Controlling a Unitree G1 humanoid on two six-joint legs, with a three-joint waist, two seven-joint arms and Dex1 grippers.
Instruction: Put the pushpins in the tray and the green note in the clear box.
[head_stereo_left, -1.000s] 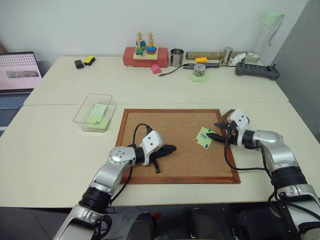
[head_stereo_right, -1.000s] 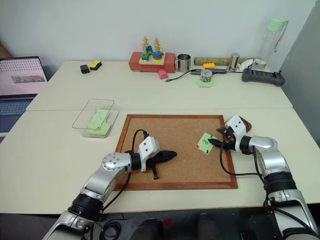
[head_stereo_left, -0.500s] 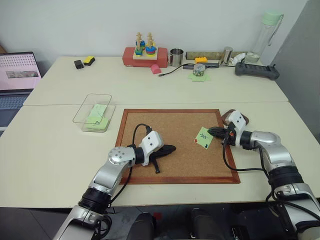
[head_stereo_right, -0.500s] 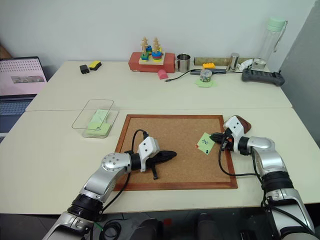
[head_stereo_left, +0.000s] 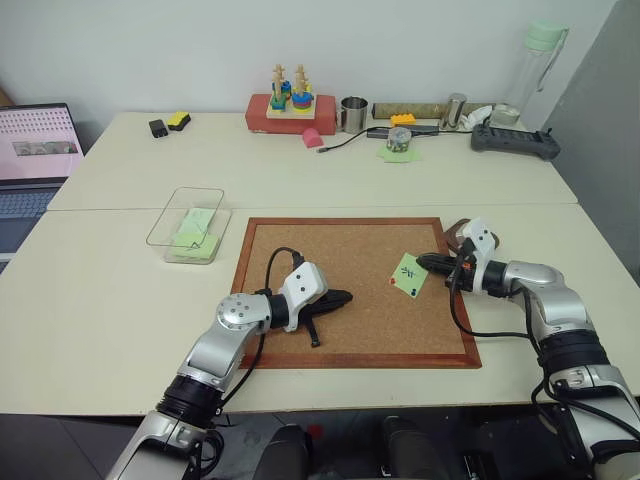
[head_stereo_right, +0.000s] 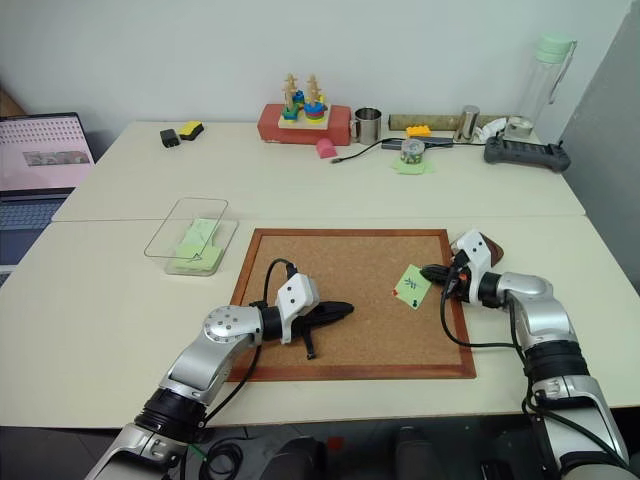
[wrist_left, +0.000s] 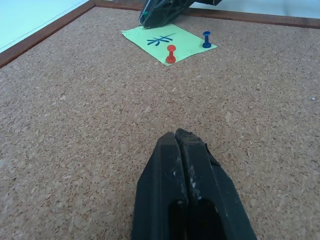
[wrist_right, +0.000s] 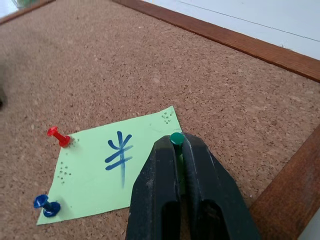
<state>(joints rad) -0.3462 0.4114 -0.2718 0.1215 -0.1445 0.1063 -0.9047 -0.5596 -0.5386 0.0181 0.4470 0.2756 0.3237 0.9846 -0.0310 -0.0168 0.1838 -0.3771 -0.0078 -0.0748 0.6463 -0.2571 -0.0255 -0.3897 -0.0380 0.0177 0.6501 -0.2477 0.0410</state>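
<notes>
The green note (wrist_right: 112, 165) with a scribbled mark lies on the cork board near its right edge. A red pushpin (wrist_right: 59, 136) and a blue pushpin (wrist_right: 47, 205) stick in two of its corners. My right gripper (wrist_right: 175, 143) is shut on a green pushpin (wrist_right: 176, 137) at a third corner. Just behind that wrist, the dark wooden tray (head_stereo_left: 452, 231) is partly hidden. My left gripper (wrist_left: 176, 137) rests shut and empty on the cork, well left of the note. The clear box (head_stereo_left: 190, 225) stands left of the board with a plain pale green sheet inside.
The wood-framed cork board (head_stereo_left: 300, 240) fills the table's middle. A laptop (head_stereo_left: 30, 150) sits at the far left. Along the back are a red toy base (head_stereo_left: 290, 112), a metal cup (head_stereo_left: 353, 113), a black controller (head_stereo_left: 515, 140) and a tall bottle (head_stereo_left: 535, 65).
My right gripper's fingers, open at the note's right corner a second ago, have shut on the green pushpin and the wrist has rolled slightly. The left arm has not moved.
</notes>
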